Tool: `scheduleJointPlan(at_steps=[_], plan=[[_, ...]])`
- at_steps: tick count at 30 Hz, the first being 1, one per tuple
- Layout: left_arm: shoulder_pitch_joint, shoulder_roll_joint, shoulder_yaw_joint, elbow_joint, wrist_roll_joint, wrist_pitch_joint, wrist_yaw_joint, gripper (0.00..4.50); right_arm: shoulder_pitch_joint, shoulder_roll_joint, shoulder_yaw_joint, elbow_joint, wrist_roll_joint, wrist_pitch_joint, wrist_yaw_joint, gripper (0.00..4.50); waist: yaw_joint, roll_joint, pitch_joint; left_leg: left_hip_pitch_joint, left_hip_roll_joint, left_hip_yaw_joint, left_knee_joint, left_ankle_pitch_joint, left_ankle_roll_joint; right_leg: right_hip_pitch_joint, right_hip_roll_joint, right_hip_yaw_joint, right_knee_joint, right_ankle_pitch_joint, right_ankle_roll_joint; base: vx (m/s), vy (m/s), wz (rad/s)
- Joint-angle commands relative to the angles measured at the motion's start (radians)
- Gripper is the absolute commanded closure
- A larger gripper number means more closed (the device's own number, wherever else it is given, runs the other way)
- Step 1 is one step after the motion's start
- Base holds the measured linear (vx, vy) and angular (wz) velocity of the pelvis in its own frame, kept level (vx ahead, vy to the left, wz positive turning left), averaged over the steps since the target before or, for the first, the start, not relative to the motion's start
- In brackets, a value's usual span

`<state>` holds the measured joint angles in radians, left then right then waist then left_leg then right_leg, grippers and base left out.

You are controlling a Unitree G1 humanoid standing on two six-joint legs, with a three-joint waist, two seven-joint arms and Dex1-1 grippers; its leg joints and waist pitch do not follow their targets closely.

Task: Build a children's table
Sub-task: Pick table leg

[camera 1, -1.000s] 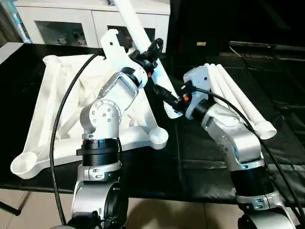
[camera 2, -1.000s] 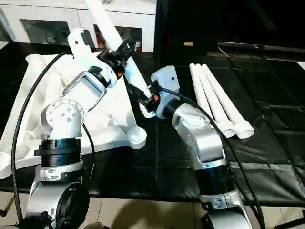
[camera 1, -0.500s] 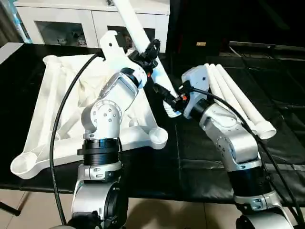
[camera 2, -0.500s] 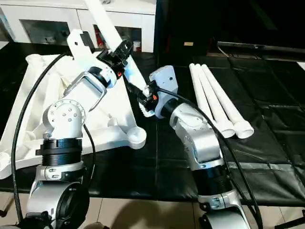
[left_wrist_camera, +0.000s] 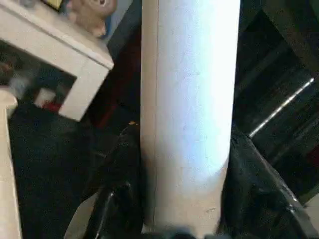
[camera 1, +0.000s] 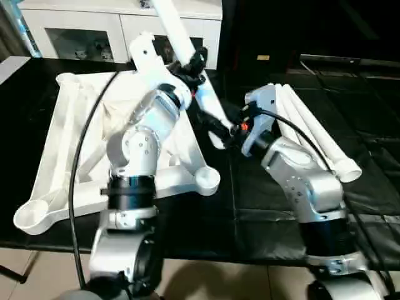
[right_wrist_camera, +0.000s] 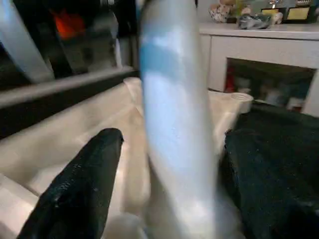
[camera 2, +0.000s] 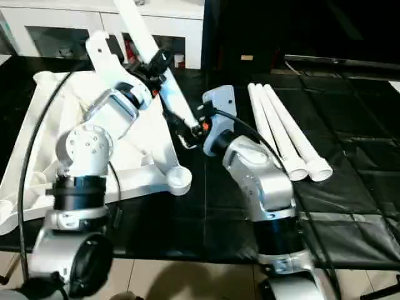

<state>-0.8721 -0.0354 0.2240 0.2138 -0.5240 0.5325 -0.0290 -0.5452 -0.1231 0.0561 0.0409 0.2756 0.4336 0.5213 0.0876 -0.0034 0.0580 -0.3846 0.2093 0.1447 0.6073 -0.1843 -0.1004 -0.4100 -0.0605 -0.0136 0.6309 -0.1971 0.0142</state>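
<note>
Left fingers (left_wrist_camera: 122, 199) around steeply tilted leg (camera 1: 187, 47)

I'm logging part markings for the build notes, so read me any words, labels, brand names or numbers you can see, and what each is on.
No text can be read.
The table leg, the tabletop and the three spare legs are plain white.
Items on the cabinet are too blurred to read.

Beyond my pincers stands a white cabinet (camera 1: 125, 28) with glass doors. Under them spreads a black cloth (camera 1: 262, 206). Small figurines (right_wrist_camera: 234, 12) sit on the cabinet.
</note>
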Motion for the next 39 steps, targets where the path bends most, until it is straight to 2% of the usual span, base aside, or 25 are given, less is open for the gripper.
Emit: scheduleJointPlan(at_steps=[1,4,6,8,9,11,12,15,16,17,18,19,21,23,24,26,28,29,33,34,35,36,39], plan=[[-0.030,0.014,-0.023,0.008,0.017,-0.013,-0.030,2.67,0.011,-0.015,0.000,-0.030,0.013,-0.065,0.057,0.61,-0.003,0.007,-0.081,0.015,-0.008,0.017,-0.058,-0.065,-0.010,0.074,-0.037,0.020,-0.055,0.109,-0.209,0.000,0.000,0.00],[-0.033,0.037,-0.026,0.016,0.023,-0.016,-0.048,2.67,0.022,-0.026,-0.009,-0.023,0.007,-0.157,0.093,0.37,-0.003,0.007,-0.082,0.014,-0.007,0.017,-0.057,-0.055,-0.002,0.073,-0.037,0.019,-0.053,0.131,-0.222,0.000,0.000,0.00],[-0.034,0.046,-0.027,0.018,0.025,-0.016,-0.059,2.67,0.025,-0.032,-0.017,-0.026,0.010,-0.161,0.091,0.27,-0.004,0.007,-0.081,0.013,-0.008,0.018,-0.057,-0.053,0.003,0.073,-0.036,0.019,-0.053,0.129,-0.227,0.000,0.000,0.00],[-0.034,0.072,-0.037,0.020,0.021,-0.002,-0.105,2.67,0.025,-0.048,-0.036,-0.043,0.036,-0.110,0.087,0.06,-0.003,0.009,-0.081,0.015,-0.009,0.017,-0.057,-0.045,0.007,0.073,-0.034,0.019,-0.053,0.125,-0.227,0.000,0.000,0.00],[-0.033,0.076,-0.040,0.020,0.021,0.000,-0.113,2.67,0.023,-0.050,-0.039,-0.044,0.038,-0.107,0.087,0.06,-0.003,0.012,-0.081,0.016,-0.010,0.016,-0.057,-0.046,0.006,0.073,-0.034,0.019,-0.053,0.124,-0.227,0.000,0.000,0.00],[-0.032,0.093,-0.056,0.019,0.018,0.011,-0.158,2.67,0.010,-0.062,-0.058,-0.035,0.046,-0.110,0.091,0.01,-0.004,0.011,-0.082,0.017,-0.008,0.017,-0.057,-0.052,0.002,0.072,-0.034,0.019,-0.052,0.124,-0.230,0.000,0.000,0.00],[-0.032,0.103,-0.065,0.018,0.017,0.020,-0.183,2.67,-0.002,-0.066,-0.077,-0.029,0.056,-0.087,0.079,0.00,-0.003,0.015,-0.082,0.016,-0.009,0.017,-0.057,-0.056,-0.001,0.072,-0.034,0.018,-0.052,0.122,-0.233,0.000,0.000,0.00],[-0.036,0.142,-0.107,0.012,0.013,0.053,-0.275,2.67,-0.045,-0.119,-0.121,-0.019,0.144,0.035,0.143,0.00,-0.002,0.013,-0.082,0.019,-0.010,0.016,-0.058,-0.063,-0.001,0.075,-0.032,0.018,-0.052,0.111,-0.238,0.000,0.000,0.00],[-0.040,0.154,-0.120,0.010,0.007,0.066,-0.309,2.67,-0.054,-0.148,-0.118,-0.013,0.168,0.052,0.199,0.00,-0.002,0.014,-0.081,0.018,-0.009,0.018,-0.058,-0.065,0.000,0.073,-0.032,0.019,-0.052,0.111,-0.240,0.000,0.000,0.00],[-0.041,0.156,-0.122,0.010,0.006,0.067,-0.315,2.67,-0.055,-0.153,-0.116,-0.012,0.171,0.053,0.208,0.00,-0.003,0.010,-0.081,0.017,-0.010,0.019,-0.058,-0.068,0.002,0.075,-0.032,0.018,-0.053,0.110,-0.242,0.000,0.000,0.00],[-0.048,0.169,-0.136,0.007,-0.002,0.077,-0.354,2.67,-0.063,-0.182,-0.109,-0.006,0.197,0.090,0.257,0.00,-0.002,0.010,-0.081,0.015,-0.009,0.019,-0.057,-0.060,0.007,0.076,-0.034,0.019,-0.052,0.121,-0.248,0.000,0.000,0.00],[-0.054,0.173,-0.139,0.004,-0.014,0.089,-0.374,2.67,-0.069,-0.201,-0.102,0.000,0.209,0.113,0.289,0.00,-0.001,0.003,-0.083,0.014,-0.011,0.019,-0.056,-0.054,0.012,0.079,-0.034,0.018,-0.051,0.126,-0.253,0.000,0.000,0.00],[-0.056,0.174,-0.139,0.002,-0.022,0.095,-0.382,2.67,-0.072,-0.211,-0.098,0.004,0.213,0.124,0.304,0.00,-0.001,0.005,-0.082,0.013,-0.010,0.020,-0.055,-0.045,0.019,0.077,-0.036,0.018,-0.050,0.131,-0.267,0.000,0.000,0.00],[-0.059,0.198,-0.171,-0.032,-0.043,0.136,-0.462,2.67,-0.099,-0.239,-0.092,0.033,0.250,0.203,0.360,0.00,-0.001,-0.001,-0.083,0.013,-0.011,0.020,-0.056,-0.042,0.024,0.080,-0.035,0.017,-0.049,0.119,-0.277,0.000,0.000,0.00],[-0.059,0.198,-0.171,-0.032,-0.043,0.136,-0.462,2.67,-0.099,-0.239,-0.092,0.033,0.250,0.203,0.360,0.00,0.000,0.001,-0.083,0.013,-0.009,0.019,-0.056,-0.040,0.024,0.079,-0.037,0.016,-0.049,0.115,-0.279,0.000,0.000,0.00],[-0.056,0.205,-0.183,-0.066,-0.075,0.175,-0.502,2.67,-0.110,-0.278,-0.059,0.045,0.277,0.270,0.434,0.00,0.000,-0.003,-0.081,0.014,-0.008,0.022,-0.054,-0.046,0.027,0.078,-0.036,0.017,-0.050,0.105,-0.284,0.000,0.000,0.00],[-0.056,0.204,-0.182,-0.072,-0.083,0.183,-0.507,2.67,-0.111,-0.286,-0.054,0.047,0.281,0.279,0.446,0.00,0.003,-0.001,-0.081,0.012,-0.007,0.022,-0.054,-0.041,0.032,0.077,-0.038,0.018,-0.050,0.105,-0.286,0.000,0.000,0.00],[-0.055,0.204,-0.183,-0.081,-0.093,0.195,-0.519,2.67,-0.115,-0.295,-0.047,0.052,0.285,0.290,0.460,0.00,0.003,-0.006,-0.080,0.012,-0.007,0.023,-0.054,-0.040,0.034,0.076,-0.038,0.017,-0.052,0.101,-0.285,0.000,0.000,0.00],[-0.053,0.209,-0.189,-0.107,-0.122,0.234,-0.556,2.67,-0.139,-0.323,-0.030,0.093,0.280,0.317,0.508,0.00,0.004,-0.007,-0.080,0.013,-0.007,0.024,-0.054,-0.047,0.033,0.074,-0.039,0.017,-0.053,0.066,-0.287,0.000,0.000,0.00],[-0.053,0.211,-0.192,-0.112,-0.124,0.241,-0.563,2.67,-0.145,-0.328,-0.025,0.100,0.281,0.325,0.519,0.00,0.004,-0.011,-0.079,0.012,-0.006,0.024,-0.054,-0.049,0.032,0.075,-0.039,0.017,-0.054,0.056,-0.283,0.000,0.000,0.00],[-0.053,0.212,-0.192,-0.112,-0.124,0.242,-0.564,2.67,-0.146,-0.329,-0.024,0.101,0.282,0.326,0.521,0.00,0.004,-0.009,-0.079,0.012,-0.006,0.024,-0.054,-0.050,0.032,0.074,-0.039,0.017,-0.054,0.046,-0.279,0.000,0.000,0.00],[-0.051,0.217,-0.200,-0.126,-0.132,0.257,-0.584,2.67,-0.160,-0.342,-0.012,0.113,0.293,0.354,0.550,0.00,0.004,-0.013,-0.079,0.012,-0.007,0.024,-0.054,-0.049,0.034,0.075,-0.039,0.017,-0.055,0.042,-0.276,0.000,0.000,0.00],[-0.053,0.218,-0.207,-0.140,-0.144,0.272,-0.602,2.67,-0.173,-0.345,-0.003,0.123,0.301,0.375,0.564,0.00,0.004,-0.012,-0.081,0.011,-0.006,0.024,-0.053,-0.037,0.036,0.074,-0.040,0.016,-0.052,0.046,-0.279,0.000,0.000,0.00]])
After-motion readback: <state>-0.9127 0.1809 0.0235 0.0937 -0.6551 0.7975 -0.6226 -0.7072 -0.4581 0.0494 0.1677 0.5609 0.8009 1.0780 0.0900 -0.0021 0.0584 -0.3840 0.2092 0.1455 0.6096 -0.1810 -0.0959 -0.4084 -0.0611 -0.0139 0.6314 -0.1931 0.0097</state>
